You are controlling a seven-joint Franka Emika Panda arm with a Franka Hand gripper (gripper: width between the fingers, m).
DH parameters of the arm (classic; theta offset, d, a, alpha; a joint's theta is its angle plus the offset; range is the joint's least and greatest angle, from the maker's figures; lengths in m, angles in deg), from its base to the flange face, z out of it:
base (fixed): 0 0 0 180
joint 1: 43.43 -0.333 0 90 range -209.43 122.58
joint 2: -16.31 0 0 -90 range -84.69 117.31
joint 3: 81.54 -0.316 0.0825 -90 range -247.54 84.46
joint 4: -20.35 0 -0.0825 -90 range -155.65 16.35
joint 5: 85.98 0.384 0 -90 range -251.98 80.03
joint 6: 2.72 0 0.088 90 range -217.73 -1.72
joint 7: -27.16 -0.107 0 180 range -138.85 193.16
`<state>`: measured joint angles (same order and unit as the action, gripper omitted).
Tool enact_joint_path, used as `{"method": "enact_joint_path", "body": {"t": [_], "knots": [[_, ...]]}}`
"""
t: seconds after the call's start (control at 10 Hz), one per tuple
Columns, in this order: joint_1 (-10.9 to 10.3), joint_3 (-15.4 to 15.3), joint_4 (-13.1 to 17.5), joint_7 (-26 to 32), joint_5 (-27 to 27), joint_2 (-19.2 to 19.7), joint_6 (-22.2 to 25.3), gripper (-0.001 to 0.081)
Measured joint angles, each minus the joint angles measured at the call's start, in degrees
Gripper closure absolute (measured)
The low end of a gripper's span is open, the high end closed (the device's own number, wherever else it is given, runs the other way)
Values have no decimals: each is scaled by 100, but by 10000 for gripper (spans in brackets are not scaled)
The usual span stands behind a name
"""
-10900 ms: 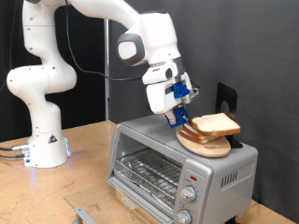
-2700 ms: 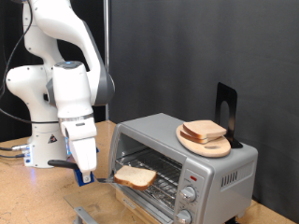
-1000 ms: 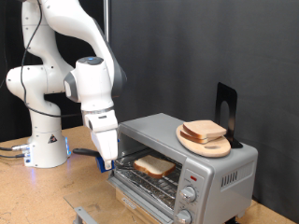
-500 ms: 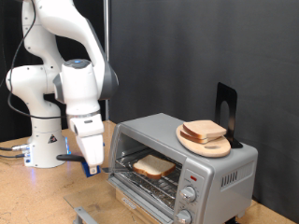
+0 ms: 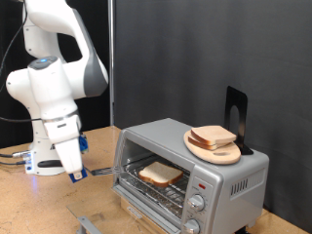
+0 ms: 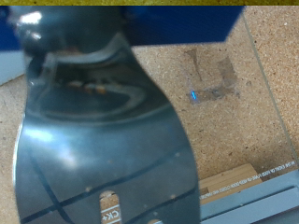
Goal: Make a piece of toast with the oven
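Observation:
One piece of toast (image 5: 159, 174) lies on the wire rack inside the silver oven (image 5: 234, 180), whose door is open. Two more slices rest on a round wooden plate (image 5: 219, 153) on the oven's top. My gripper (image 5: 74, 172) is to the exterior view's left of the oven, apart from it. It is shut on a dark spatula (image 5: 103, 171) that points towards the oven opening. In the wrist view the spatula blade (image 6: 103, 131) fills most of the picture and carries nothing.
The oven's glass door (image 6: 238, 112) lies open over the wooden table (image 5: 29, 205). Two round knobs (image 5: 198, 206) sit on the oven's front. A black stand (image 5: 236, 112) rises behind the plate. The robot's white base (image 5: 47, 154) stands at the left.
The spatula carried one slice from the plate to the oven rack and left it there. Over the last second the arm has drawn back to the exterior view's left, with the spatula empty.

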<state>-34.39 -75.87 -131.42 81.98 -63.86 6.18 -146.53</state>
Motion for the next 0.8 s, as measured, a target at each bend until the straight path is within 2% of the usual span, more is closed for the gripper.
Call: {"method": "enact_joint_path", "body": {"t": [0.2, 0.5, 0.8], "knots": [[2, -19, -16, 7, -65, 3, 90, 318], [38, 242, 263, 101, 110, -242, 1037, 318], [53, 442, 470, 37, 396, -701, 1654, 318]]}}
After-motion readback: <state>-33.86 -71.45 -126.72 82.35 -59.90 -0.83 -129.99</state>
